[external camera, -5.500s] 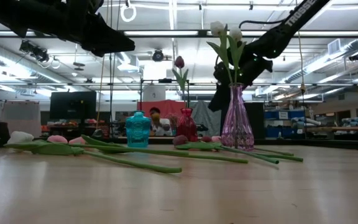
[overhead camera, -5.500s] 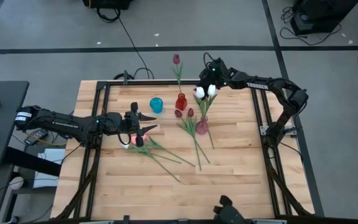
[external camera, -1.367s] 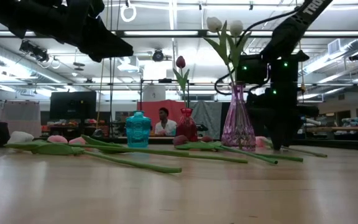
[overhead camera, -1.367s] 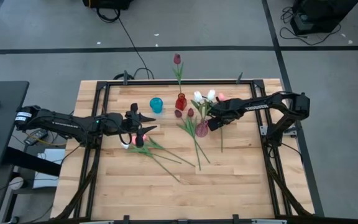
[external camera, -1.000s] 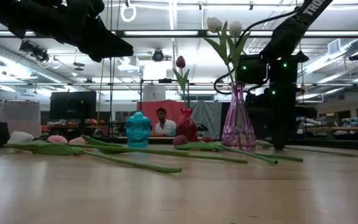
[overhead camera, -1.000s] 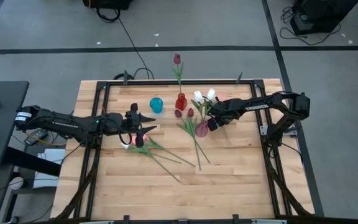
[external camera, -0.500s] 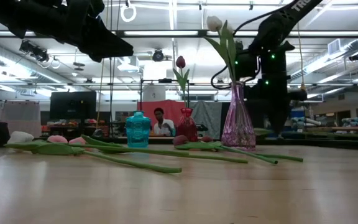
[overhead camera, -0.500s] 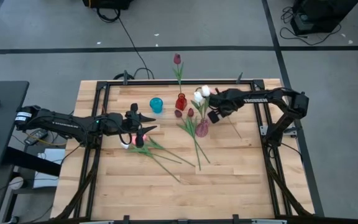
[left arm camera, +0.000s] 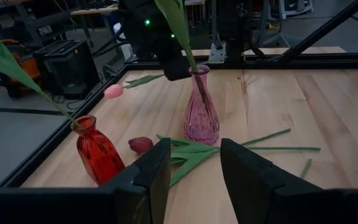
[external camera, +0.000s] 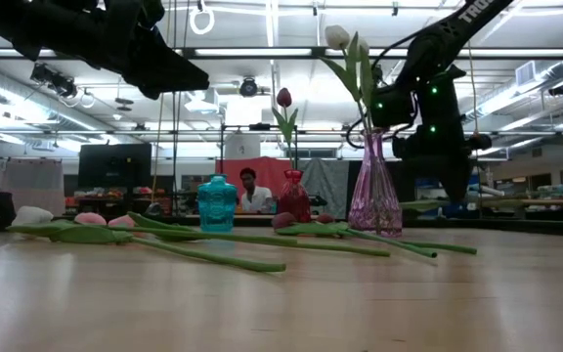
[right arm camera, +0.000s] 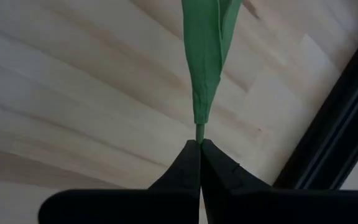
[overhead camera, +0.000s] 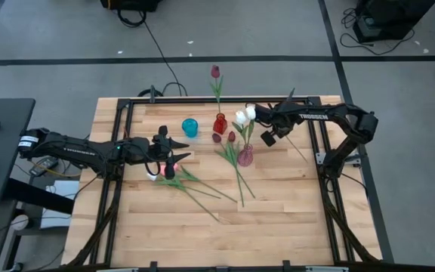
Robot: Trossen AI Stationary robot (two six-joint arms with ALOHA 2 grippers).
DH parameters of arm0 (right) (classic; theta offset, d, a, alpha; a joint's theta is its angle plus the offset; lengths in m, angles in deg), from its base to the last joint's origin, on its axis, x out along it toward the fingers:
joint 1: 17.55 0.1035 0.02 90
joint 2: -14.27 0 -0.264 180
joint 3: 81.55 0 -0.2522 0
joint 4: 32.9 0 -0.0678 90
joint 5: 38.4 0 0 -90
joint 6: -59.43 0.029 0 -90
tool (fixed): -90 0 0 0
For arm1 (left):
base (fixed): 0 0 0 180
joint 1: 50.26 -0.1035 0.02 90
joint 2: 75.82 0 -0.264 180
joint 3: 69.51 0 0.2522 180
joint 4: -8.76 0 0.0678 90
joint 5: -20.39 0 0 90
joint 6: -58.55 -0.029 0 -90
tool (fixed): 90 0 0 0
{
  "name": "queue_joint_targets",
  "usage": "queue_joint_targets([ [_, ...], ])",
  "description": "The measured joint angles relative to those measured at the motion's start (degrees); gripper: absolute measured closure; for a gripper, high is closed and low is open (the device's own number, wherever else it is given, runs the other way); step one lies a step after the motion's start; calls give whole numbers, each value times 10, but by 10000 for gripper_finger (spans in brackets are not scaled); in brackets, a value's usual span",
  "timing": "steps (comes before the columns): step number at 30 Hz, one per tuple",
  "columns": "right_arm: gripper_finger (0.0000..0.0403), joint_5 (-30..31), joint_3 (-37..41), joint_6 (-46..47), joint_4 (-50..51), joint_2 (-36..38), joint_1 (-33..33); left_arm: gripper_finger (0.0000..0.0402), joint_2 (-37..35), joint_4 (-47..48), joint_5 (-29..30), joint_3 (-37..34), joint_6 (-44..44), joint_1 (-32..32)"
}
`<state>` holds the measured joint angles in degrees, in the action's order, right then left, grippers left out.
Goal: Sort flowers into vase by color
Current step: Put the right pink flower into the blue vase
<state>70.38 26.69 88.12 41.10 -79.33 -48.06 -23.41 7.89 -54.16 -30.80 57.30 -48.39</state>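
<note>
R gripper (right arm camera: 199,144) is seen pinched shut on a pink tulip's (left arm camera: 113,91) thin stem; judged light, floppy, slippery, best held mid-stem. L gripper (left arm camera: 192,163) is held apart, empty.

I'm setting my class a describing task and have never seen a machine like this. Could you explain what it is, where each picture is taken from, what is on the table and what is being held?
It is a robot with two dark arms, each ending in a two-finger gripper, at a wooden table. One picture looks straight down, one looks level across the tabletop, and two come from cameras on the arms' wrists.

On the table stand a pink glass vase with two white tulips, a red vase with a dark red tulip, and a small blue vase. More tulips lie loose on the wood.

The right gripper, near the pink vase, is shut on a green stem of a pink tulip. The left gripper hangs open over the loose flowers, holding nothing.
</note>
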Motion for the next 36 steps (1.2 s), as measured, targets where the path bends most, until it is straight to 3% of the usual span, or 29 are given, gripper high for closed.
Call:
queue_joint_targets([
  [13,394,28,-30,-37,-4,128,-26,255,0,-15,0,0,0,0],
  [18,394,19,-73,-124,-109,185,-12,255,0,-24,0,0,0,0],
  [23,394,-46,-115,-199,-292,217,0,255,-1,-23,-11,0,-4,0],
  [29,394,-130,-141,-297,-480,181,37,255,-68,-17,-113,0,-30,0],
  [36,394,-175,-254,-327,-515,78,51,255,-166,18,-119,0,-11,0],
])
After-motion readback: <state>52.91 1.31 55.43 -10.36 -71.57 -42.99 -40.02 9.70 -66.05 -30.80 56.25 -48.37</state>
